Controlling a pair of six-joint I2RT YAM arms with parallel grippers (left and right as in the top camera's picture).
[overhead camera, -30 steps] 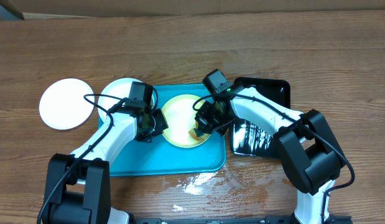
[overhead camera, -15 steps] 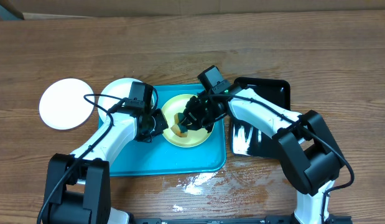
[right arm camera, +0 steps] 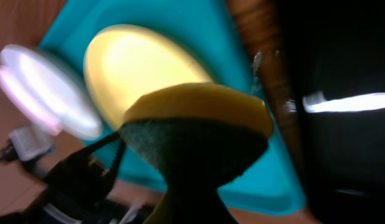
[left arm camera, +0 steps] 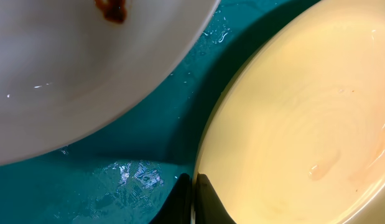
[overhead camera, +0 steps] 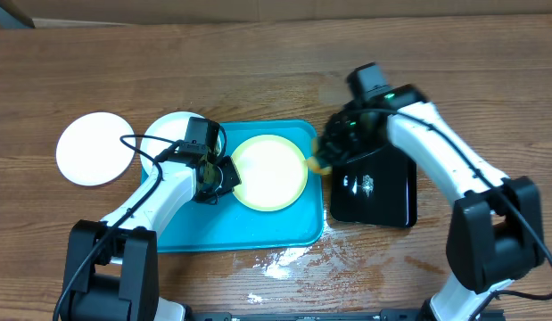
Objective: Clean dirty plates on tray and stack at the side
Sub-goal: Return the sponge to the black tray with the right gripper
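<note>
Left gripper (overhead camera: 222,176) pinches the yellow plate (overhead camera: 268,172) at its left rim. Right gripper (overhead camera: 325,157), clamping the sponge (right arm camera: 198,134), has swung right off the plate, beside the black tray (overhead camera: 383,192).

Yellow plate (overhead camera: 269,172) is uncovered from above; its L rim is taken up by left gripper (overhead camera: 227,176). Passage btwn tray (overhead camera: 258,234) and black tray (overhead camera: 383,192) is blocked by right gripper (overhead camera: 324,160) w/ sponge (right arm camera: 198,118).

The tray (overhead camera: 258,227) is teal. On it, the first plate (overhead camera: 269,172) is pale yellow, the second plate (overhead camera: 168,125) white with a reddish-brown smear (left arm camera: 111,9). Left of the tray a third plate (overhead camera: 95,148) is white; right of it, the sponge (right arm camera: 198,134) is yellow over dark green, the bin (overhead camera: 374,187) glossy black.
</note>
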